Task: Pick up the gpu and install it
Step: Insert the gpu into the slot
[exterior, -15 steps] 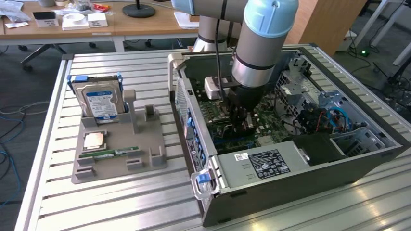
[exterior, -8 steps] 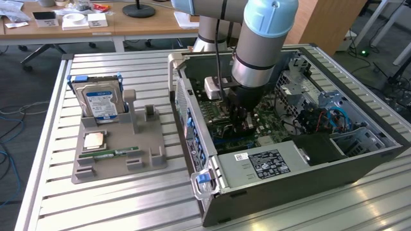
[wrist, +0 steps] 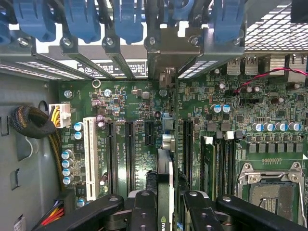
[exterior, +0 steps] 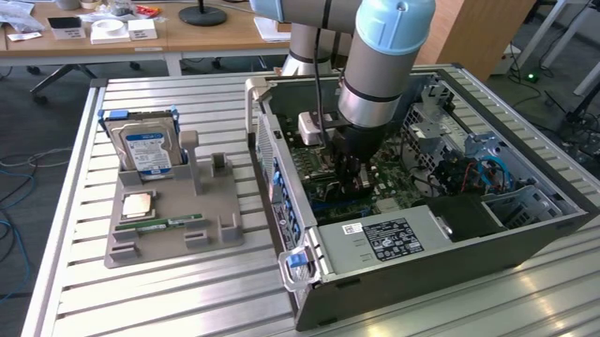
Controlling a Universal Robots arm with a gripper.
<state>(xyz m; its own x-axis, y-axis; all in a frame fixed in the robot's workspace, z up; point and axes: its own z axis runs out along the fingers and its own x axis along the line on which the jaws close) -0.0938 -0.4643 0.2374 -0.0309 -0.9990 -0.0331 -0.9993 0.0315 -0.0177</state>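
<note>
Black gripper point(wrist: 166, 211) fingers clamp the gpu point(wrist: 165, 183) edge-on, keeping it upright directly over the motherboard point(wrist: 144, 120) slots just below.

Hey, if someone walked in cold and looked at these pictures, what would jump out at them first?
First, the big arm plunging into the open computer case, its gripper clamped on the gpu, held edge-on above the green motherboard. Next, on the exterior view's left, the grey holder carrying an upright hard drive, a flat-lying RAM stick and a CPU chip.
</note>
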